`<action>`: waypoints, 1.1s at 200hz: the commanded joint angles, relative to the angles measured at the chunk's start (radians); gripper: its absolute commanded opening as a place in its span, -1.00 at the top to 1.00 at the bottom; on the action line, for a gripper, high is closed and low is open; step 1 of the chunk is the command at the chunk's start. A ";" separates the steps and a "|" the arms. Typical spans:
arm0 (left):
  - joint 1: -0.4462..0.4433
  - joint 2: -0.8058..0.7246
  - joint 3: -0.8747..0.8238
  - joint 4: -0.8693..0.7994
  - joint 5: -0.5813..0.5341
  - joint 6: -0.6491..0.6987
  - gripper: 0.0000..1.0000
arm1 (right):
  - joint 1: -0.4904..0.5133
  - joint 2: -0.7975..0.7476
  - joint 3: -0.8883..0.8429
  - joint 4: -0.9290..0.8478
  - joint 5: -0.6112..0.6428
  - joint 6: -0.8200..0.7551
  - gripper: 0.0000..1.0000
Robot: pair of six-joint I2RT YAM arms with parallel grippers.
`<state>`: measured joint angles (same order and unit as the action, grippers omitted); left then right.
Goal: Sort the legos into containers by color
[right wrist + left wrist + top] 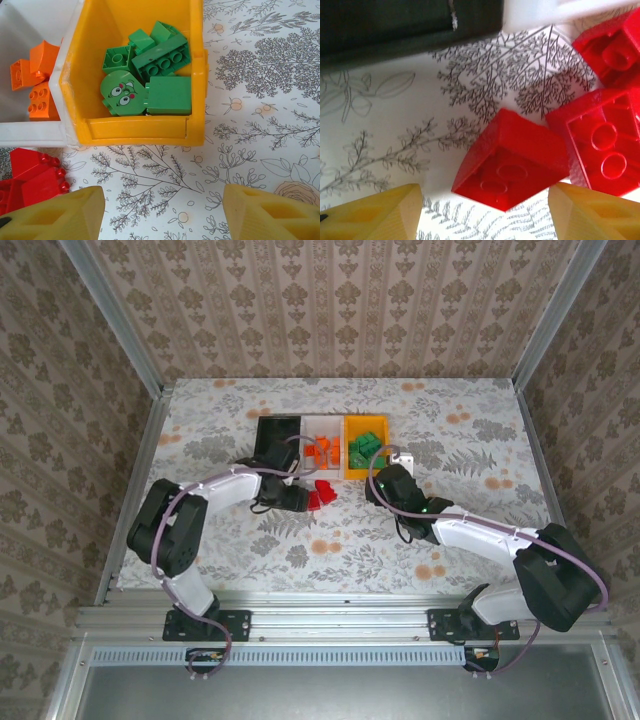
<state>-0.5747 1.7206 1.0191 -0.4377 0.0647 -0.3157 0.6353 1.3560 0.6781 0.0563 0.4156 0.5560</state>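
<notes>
- Red legos (512, 160) lie clustered on the counter (395, 125) near the black bin (395, 25). Your left end effector (484, 210) stands open over them, gripping nothing.
- Your right end effector (162, 212) hangs open and empty before the yellow bin (135, 132) of green legos (167, 95). Orange legos (37, 82) sit in the white bin (30, 137).
</notes>
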 commanded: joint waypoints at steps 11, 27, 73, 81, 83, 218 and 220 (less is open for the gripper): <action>-0.001 0.032 0.027 0.071 -0.038 0.080 -0.36 | 0.000 -0.005 0.026 0.004 0.010 -0.004 -0.29; -0.001 0.055 0.038 0.084 -0.046 0.088 -0.26 | 0.000 -0.007 0.026 0.004 0.010 -0.004 -0.29; -0.010 0.040 0.018 0.101 -0.060 0.071 0.12 | 0.000 -0.004 0.026 0.005 0.007 -0.004 -0.29; -0.011 0.032 0.009 0.102 -0.070 0.067 0.17 | 0.000 -0.002 0.027 0.007 0.005 -0.004 -0.29; -0.011 0.031 0.008 0.101 -0.072 0.065 0.18 | 0.000 -0.001 0.027 0.007 0.006 -0.003 -0.30; 0.136 0.090 0.522 -0.306 -0.234 0.013 0.29 | 0.001 0.029 0.035 0.017 -0.012 -0.001 -0.29; 0.144 0.104 0.538 -0.311 -0.233 0.010 0.29 | 0.001 0.029 0.036 0.017 -0.012 -0.002 -0.30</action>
<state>-0.4969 1.6730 1.4445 -0.5983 -0.1295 -0.2695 0.6353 1.3720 0.6876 0.0582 0.4118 0.5541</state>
